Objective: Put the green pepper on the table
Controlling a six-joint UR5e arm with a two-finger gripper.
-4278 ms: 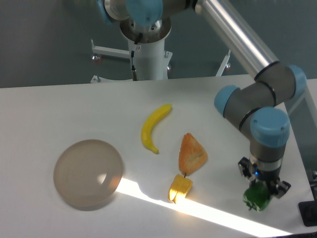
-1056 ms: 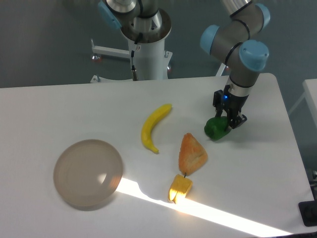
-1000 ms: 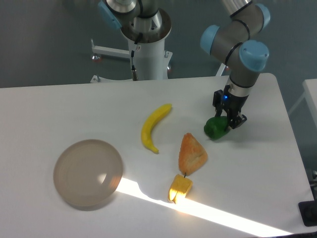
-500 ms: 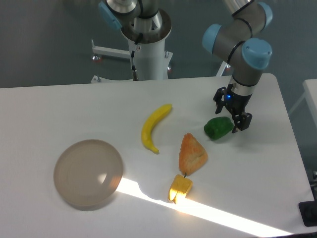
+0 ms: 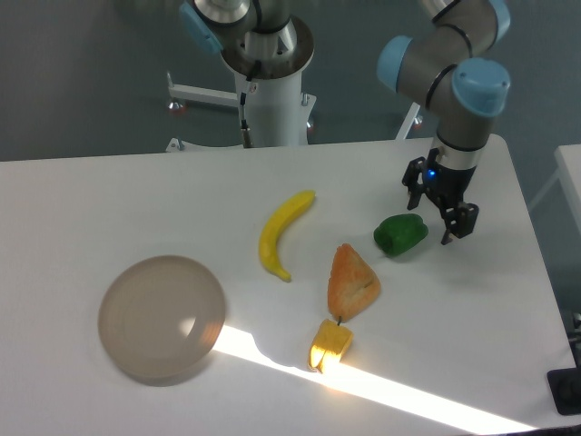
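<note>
Pepper (image 5: 400, 233) lying on the table (image 5: 109, 209), right of the orange wedge (image 5: 352, 281) and banana (image 5: 281, 232). Gripper (image 5: 438, 217) just up and right of it, fingers spread, holding nothing, clear of the pepper.

A dark grey-blue floor (image 5: 82, 82) is seen behind the white tabletop (image 5: 109, 200). A white metal stand frame (image 5: 195, 93) is set on that floor. A bright band of sunlight (image 5: 399, 391) is cast diagonally across the tabletop's near part.
</note>
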